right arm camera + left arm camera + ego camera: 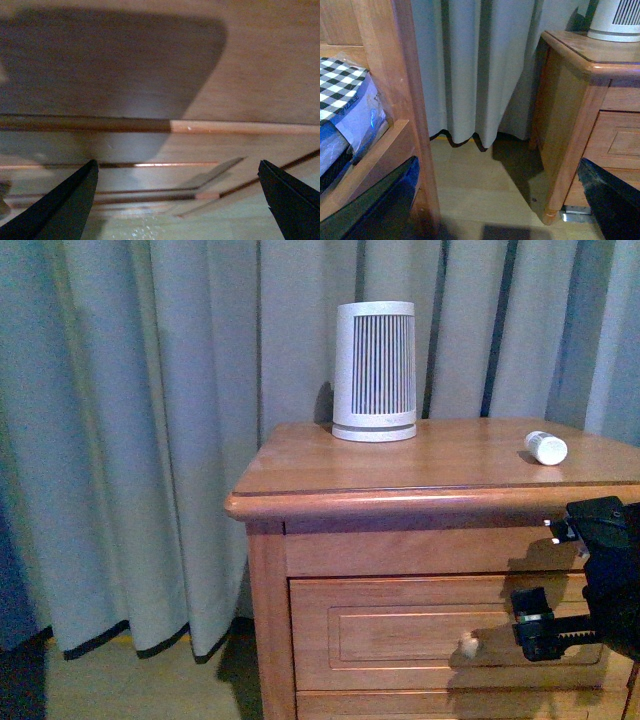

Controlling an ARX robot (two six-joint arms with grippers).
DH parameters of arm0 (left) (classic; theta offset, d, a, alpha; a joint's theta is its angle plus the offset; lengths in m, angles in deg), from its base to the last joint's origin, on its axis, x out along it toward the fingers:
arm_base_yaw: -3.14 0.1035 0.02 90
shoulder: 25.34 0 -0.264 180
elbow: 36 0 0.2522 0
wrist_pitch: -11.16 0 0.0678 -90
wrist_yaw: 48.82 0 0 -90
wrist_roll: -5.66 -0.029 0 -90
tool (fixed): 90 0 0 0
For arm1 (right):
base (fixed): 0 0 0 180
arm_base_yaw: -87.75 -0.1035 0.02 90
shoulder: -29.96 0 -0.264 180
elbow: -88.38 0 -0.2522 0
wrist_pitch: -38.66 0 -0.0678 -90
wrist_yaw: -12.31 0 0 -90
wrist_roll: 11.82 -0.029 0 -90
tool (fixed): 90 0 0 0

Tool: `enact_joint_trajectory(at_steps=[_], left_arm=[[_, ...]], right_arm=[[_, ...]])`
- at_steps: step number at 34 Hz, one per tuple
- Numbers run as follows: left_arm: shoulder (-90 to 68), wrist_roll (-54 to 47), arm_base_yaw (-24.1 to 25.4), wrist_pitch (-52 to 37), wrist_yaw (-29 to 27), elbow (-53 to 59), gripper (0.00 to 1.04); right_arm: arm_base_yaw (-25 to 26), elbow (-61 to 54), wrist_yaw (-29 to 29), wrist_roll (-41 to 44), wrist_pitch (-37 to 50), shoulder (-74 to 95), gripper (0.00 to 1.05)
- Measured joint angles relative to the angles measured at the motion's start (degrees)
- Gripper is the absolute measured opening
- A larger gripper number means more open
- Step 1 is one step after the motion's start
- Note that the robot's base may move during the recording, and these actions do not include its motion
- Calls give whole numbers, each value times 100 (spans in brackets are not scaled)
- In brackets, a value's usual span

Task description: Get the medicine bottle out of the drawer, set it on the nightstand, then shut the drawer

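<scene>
Medicine bottle lies on the nightstand; the drawer front sits flush.

Only the left wrist view shows the left gripper (pixel 495 200): wide open, holding nothing, with a checked package (pixel 342 100) on a shelf to one side and the nightstand (pixel 580 100) to the other. In the front view the white ribbed canister (pixel 374 371) stands on top; the medicine bottle (pixel 546 447) lies above the right gripper (pixel 545 625), well apart. The right wrist view shows this gripper's jaws spread, empty, close before the drawer (pixel 165 150).
</scene>
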Motion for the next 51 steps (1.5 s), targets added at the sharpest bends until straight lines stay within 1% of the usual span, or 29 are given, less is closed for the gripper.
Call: enact_joint_trajectory(at_steps=[5, 9, 14, 16, 19, 21, 22, 24, 26, 29, 31, 36, 39, 42, 44, 48, 49, 51], left_arm=[[0, 0, 2, 0, 0, 0, 98], [0, 0, 0, 0, 7, 0, 98], [2, 0, 2, 0, 7, 0, 98], [0, 0, 0, 0, 7, 0, 98], [0, 0, 0, 0, 7, 0, 98], [0, 0, 0, 0, 7, 0, 98], [0, 0, 2, 0, 7, 0, 98], [0, 0, 0, 0, 7, 0, 98], [0, 0, 0, 0, 9, 0, 98], [0, 0, 0, 0, 7, 0, 98], [0, 0, 0, 0, 9, 0, 98], [0, 0, 0, 0, 9, 0, 98], [0, 0, 0, 0, 9, 0, 98], [0, 0, 0, 0, 9, 0, 98], [0, 0, 0, 0, 7, 0, 98], [0, 0, 0, 0, 4, 0, 98], [0, 0, 0, 0, 7, 0, 98], [0, 0, 0, 0, 9, 0, 98]], right_arm=[[-11, 129, 42, 118, -245, 42, 98], [-72, -131, 28, -177, -437, -262, 98], [-302, -962, -33, -656, -726, -1178, 98], [-466, -1405, -136, -946, -1003, -1755, 98], [-702, -2105, -98, -1381, -1473, -2813, 98], [-782, -2472, 127, -1440, -1644, -3528, 98], [-802, -2592, 205, -1434, -1624, -3779, 98], [-839, -2881, 570, -1309, -1386, -4457, 98], [-844, -3165, 870, -1034, -1086, -5335, 98], [-844, -3467, 1121, -619, -1113, -6688, 98], [-872, -3587, 1239, -479, -1355, -7381, 98], [-1045, -4015, 1746, -177, -1845, -8863, 98], [-1268, -4402, 2179, -17, -2170, -9731, 98], [-1464, -4686, 2614, 120, -2590, -10310, 98], [-1519, -4798, 2682, 153, -2688, -10500, 98], [-1545, -4813, 2686, 221, -2699, -10572, 98], [-1467, -4782, 2354, 127, -2879, -10666, 96], [-1021, -4706, 949, -72, -3707, -10994, 86]])
